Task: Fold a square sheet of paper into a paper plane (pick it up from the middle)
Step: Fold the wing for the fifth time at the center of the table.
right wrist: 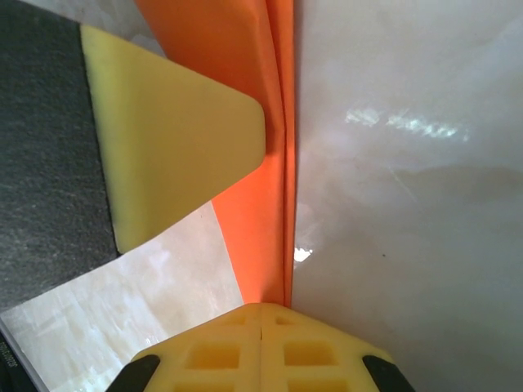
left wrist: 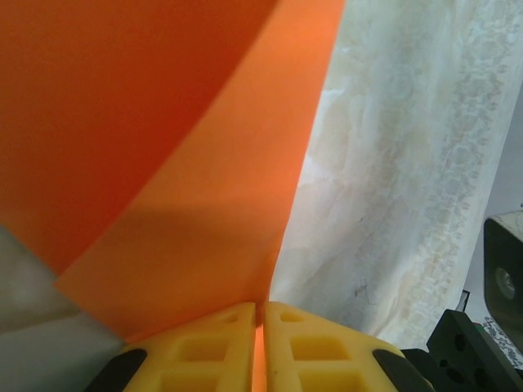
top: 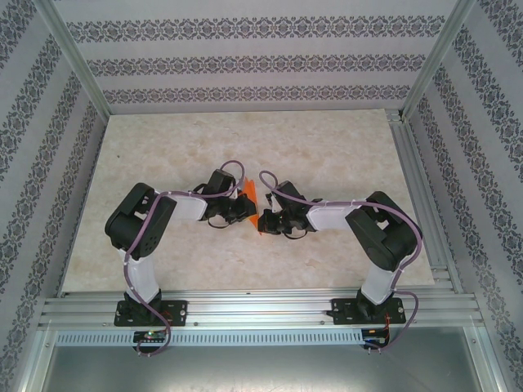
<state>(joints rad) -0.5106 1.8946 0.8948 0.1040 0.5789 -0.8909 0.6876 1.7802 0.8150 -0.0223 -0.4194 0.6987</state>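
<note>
The orange sheet of paper (top: 252,206) stands on edge above the middle of the table, held between the two arms. My left gripper (top: 243,206) is slightly open around it from the left and my right gripper (top: 267,219) is shut on it from the right. In the left wrist view the paper (left wrist: 163,122) spreads up and to the left from the slightly open left gripper (left wrist: 261,310), with orange showing in the slit between the jaws. In the right wrist view the paper (right wrist: 253,220) is folded in layers along a straight crease that runs up from the closed right gripper (right wrist: 261,310). A yellow left finger (right wrist: 172,139) lies against it.
The marbled table top (top: 245,147) is ringed by aluminium rails (top: 261,306) and patterned walls (top: 245,61). Both arm bases are bolted to the near rail. A black part of the right arm (left wrist: 498,278) sits close beside the left gripper.
</note>
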